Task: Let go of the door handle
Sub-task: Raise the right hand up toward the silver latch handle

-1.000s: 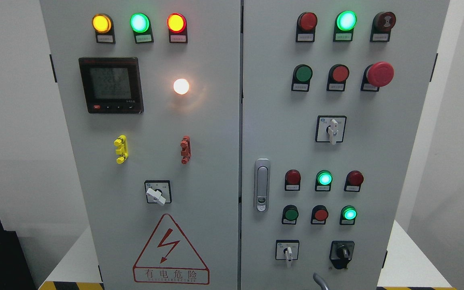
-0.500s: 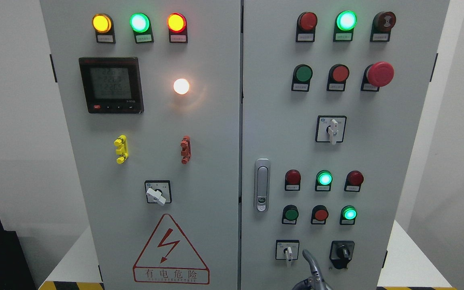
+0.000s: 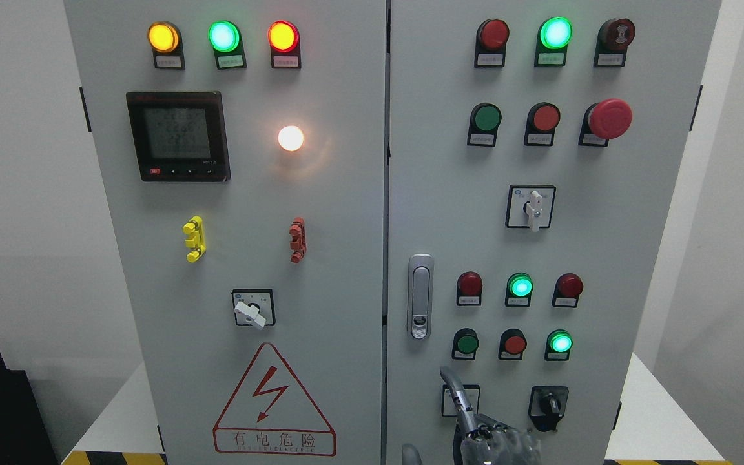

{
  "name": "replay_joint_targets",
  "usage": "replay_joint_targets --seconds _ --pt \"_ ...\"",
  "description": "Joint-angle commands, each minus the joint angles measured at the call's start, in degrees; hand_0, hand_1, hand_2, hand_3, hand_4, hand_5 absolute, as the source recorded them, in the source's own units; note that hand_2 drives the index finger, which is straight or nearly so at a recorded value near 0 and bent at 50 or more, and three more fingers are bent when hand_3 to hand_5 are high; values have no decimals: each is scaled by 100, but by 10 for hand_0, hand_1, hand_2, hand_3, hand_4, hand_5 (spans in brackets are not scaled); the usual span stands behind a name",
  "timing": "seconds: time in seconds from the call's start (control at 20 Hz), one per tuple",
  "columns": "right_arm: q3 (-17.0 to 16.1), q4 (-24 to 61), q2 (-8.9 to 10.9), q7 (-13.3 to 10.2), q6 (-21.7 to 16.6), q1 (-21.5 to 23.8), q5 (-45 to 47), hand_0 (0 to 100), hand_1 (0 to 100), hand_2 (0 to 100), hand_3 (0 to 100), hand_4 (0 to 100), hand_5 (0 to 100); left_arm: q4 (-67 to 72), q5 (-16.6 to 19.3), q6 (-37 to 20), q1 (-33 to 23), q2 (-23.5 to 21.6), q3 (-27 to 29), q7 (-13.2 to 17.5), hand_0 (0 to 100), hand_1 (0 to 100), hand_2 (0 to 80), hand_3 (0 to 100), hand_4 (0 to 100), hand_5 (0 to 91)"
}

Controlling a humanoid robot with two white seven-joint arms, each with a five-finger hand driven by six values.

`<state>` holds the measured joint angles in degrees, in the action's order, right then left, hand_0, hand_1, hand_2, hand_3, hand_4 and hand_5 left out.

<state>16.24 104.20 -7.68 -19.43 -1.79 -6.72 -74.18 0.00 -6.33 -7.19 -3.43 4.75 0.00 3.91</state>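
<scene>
head view, scene: we see 1 grey cabinet point(image 3: 320, 213) with 2 doors filling the frame; the seam between them runs vertically just right of centre.
door handle: silver door handle point(image 3: 420, 296), lower centre of the frame, on the right door point(image 3: 637, 194) just right of the seam. It sits flush in its recess; nothing touches it.
handle axis: long axis vertical, lock cylinder at its lower end.
hand: 1 metal hand point(image 3: 475, 426) at the bottom edge, right of centre. Its arm is cut off by the frame, so we can't say whether it is left or right.
hand state: 1 finger point(image 3: 454, 387) points up and slightly left, crossing the small selector switch point(image 3: 460, 400); the other digits are bunched low at the frame edge and we cannot tell if they are curled or relaxed. It grasps nothing we can see.
key relation: the handle lies above and left of the raised fingertip, clearly apart from it, with bare door panel between. The finger's line roughly parallels the handle's vertical axis.
thumb of the same hand: a grey stub point(image 3: 411, 454) at the bottom edge below the handle, mostly cropped.
task read: handle is free of any grip right now, so we judge the release itself isn't pending yet; the hand looks set for an approach.
next move needs: travel up and left, without brushing the selector switch or the green button point(image 3: 466, 343) beside the path.
risk: bumping a live control on the way.
</scene>
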Motion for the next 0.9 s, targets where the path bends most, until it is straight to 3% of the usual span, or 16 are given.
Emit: replay_joint_targets --seconds 0.0,0.3,0.5,0.85 --pt "116 -611 -22 141 240 -426 -325 362 448 104 1000 1000 1000 -88 0 -2 0 0 -70 5 120 389 0 0 0 0" --pt "134 -743 -23 150 662 -558 -334 379 440 66 1000 1000 999 -88 0 -2 0 0 -70 5 120 389 0 0 0 0" --pt "125 -962 -23 150 697 -786 -334 388 439 55 1000 1000 997 -88 0 -2 0 0 -70 5 120 389 0 0 0 0" --pt "90 -1121 -23 220 697 -804 -334 385 427 55 1000 1000 996 -88 0 -2 0 0 -70 5 120 389 0 0 0 0"
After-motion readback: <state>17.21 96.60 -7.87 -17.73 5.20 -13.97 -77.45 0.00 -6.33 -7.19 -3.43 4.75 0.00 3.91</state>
